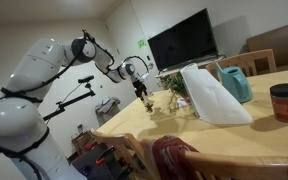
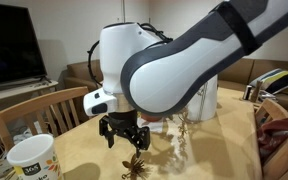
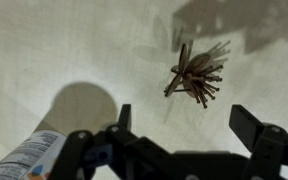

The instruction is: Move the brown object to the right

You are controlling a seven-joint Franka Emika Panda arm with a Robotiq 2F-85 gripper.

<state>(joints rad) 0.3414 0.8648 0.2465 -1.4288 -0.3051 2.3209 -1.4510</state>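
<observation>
The brown object (image 3: 194,75) is a small cluster of short brown sticks lying on the pale tabletop (image 3: 64,50). In the wrist view it lies just beyond my fingertips and between them. It also shows under the gripper in both exterior views (image 2: 135,165) (image 1: 147,103). My gripper (image 3: 187,125) is open and empty. It hangs a little above the table over the object, as both exterior views show (image 2: 122,136) (image 1: 139,89). Nothing is held.
A white printed tub (image 2: 32,158) stands close beside the gripper and shows at the wrist view's corner (image 3: 24,160). A white paper towel roll (image 1: 214,95), a teal pitcher (image 1: 236,83), a red-brown jar (image 1: 284,102) and dried stems (image 1: 174,92) stand on the table. Wooden chairs (image 2: 34,112) stand around it.
</observation>
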